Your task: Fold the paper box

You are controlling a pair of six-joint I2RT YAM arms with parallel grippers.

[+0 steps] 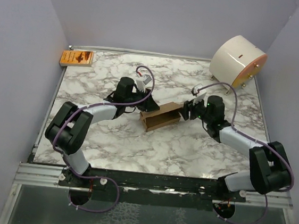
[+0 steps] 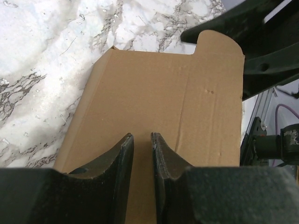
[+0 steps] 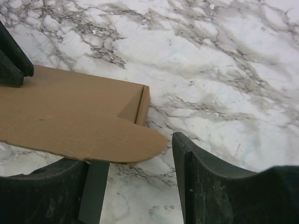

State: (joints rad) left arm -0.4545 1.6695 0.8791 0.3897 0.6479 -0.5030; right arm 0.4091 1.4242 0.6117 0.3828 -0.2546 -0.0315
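Observation:
The paper box (image 1: 159,116) is plain brown cardboard, partly formed, lying mid-table between both arms. My left gripper (image 1: 143,103) is at its far left end. In the left wrist view its jaws (image 2: 142,136) are almost closed, with only a narrow slit between them. They sit over a broad flat panel (image 2: 187,93) that has a rounded tab at the far right, and nothing shows clamped between them. My right gripper (image 1: 185,112) is at the box's right end. It is open (image 3: 135,154), and a rounded flap (image 3: 117,135) lies over its left finger.
A small orange printed packet (image 1: 77,58) lies at the back left corner. A big white cylinder (image 1: 238,61) stands at the back right. Grey walls enclose the marble table (image 1: 135,148) on three sides. A metal rail runs along the near edge.

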